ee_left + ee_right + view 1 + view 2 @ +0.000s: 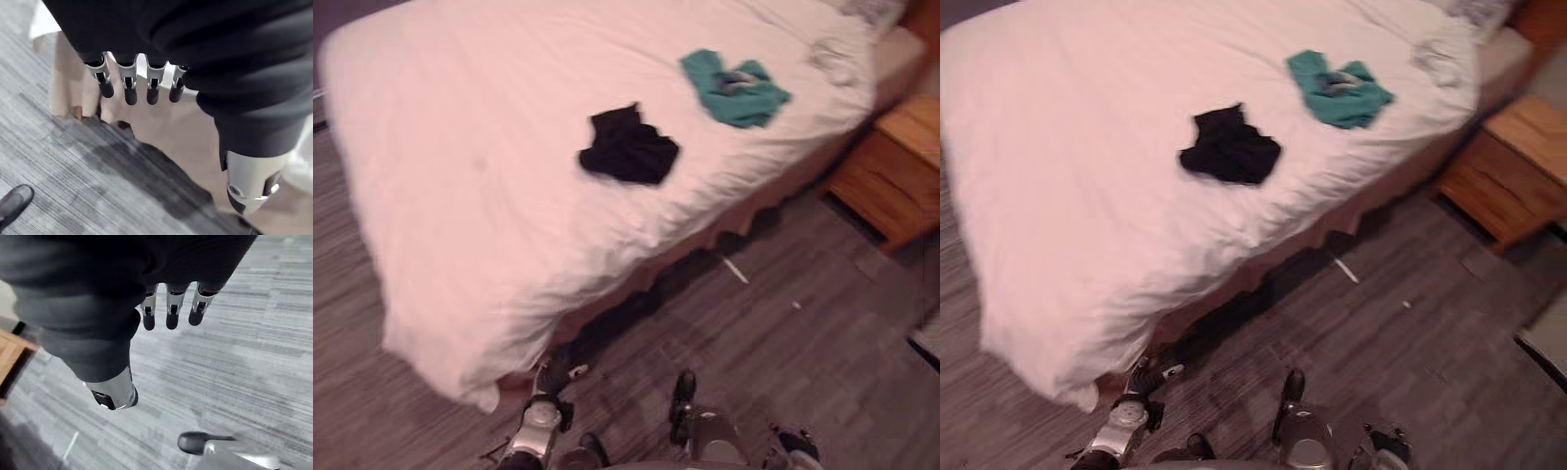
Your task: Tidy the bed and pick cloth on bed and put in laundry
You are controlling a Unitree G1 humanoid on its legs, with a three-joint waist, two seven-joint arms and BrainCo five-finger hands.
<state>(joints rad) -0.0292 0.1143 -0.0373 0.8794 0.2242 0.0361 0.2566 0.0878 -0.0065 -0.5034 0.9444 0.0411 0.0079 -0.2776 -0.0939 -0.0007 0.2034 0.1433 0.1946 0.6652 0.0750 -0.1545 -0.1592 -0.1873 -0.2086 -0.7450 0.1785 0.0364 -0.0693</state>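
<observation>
Quantity on the bed (460,196): three loose textile items, namely one black cloth (628,147) near the middle of the bed, one teal cloth (734,88) nearer the head of the bed, and one crumpled white piece (835,61) at the bed's head-end corner. Quantity off the bed: one wooden nightstand (891,171) beside the bed's head end and one white strip (736,269) on the floor just off the bed's side.

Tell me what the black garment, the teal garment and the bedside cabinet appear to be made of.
The black garment looks like soft matte fabric, going by its crumpled folds. The teal garment is likewise soft, rumpled fabric; its weave is unreadable. The bedside cabinet is probably wood or veneer: orange-brown with faint grain-like streaks.
</observation>
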